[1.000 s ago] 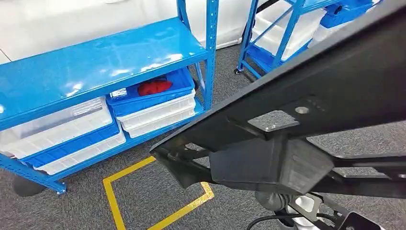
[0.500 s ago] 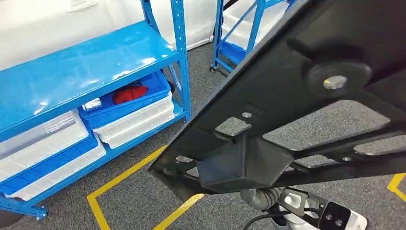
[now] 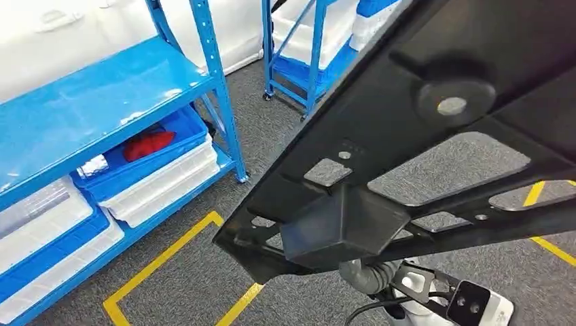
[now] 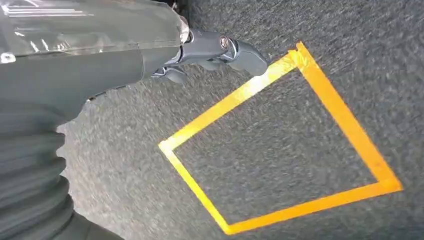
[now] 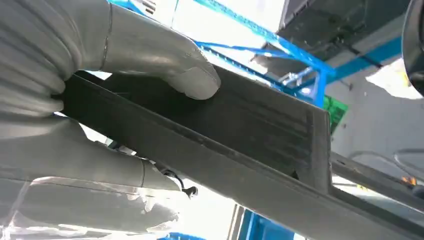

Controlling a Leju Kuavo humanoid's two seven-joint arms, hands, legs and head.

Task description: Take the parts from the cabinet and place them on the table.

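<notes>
Across the head view stretched the large black moulded plastic part (image 3: 435,115), a flat matte panel with angular cut-outs, thin struts, a boxy block on its underside and a round boss with a hole through its centre. We saw it held up in the air, tilted, well above the grey speckled carpet (image 3: 197,285), away from any shelf. Our right hand (image 5: 100,95) grasped it: in the right wrist view the thick grey thumb (image 5: 165,62) pressed on the upper face of a ribbed black bar of the part, and the rest of the hand wrapped beneath, partly under clear crinkled film.

Our left hand (image 4: 210,55) hung over the carpet with nothing in it. Its dark fingers (image 4: 240,50) were extended, not clenched.

Beside us stood the glossy blue steel shelving rack (image 3: 102,102), its flat top shelf shining with reflections and its perforated upright ending in a sharp corner. On its lower level lay a blue plastic crate (image 3: 136,159) with something red (image 3: 148,144) inside, stacked on white plastic crates (image 3: 163,183). A second blue rack on castors (image 3: 306,61) stood farther off, also carrying white crates. Between the two racks an aisle of open carpet ran back. Yellow tape lines (image 3: 156,265) marked a square outline on the floor below the part's lower edge, with bare carpet inside it.
</notes>
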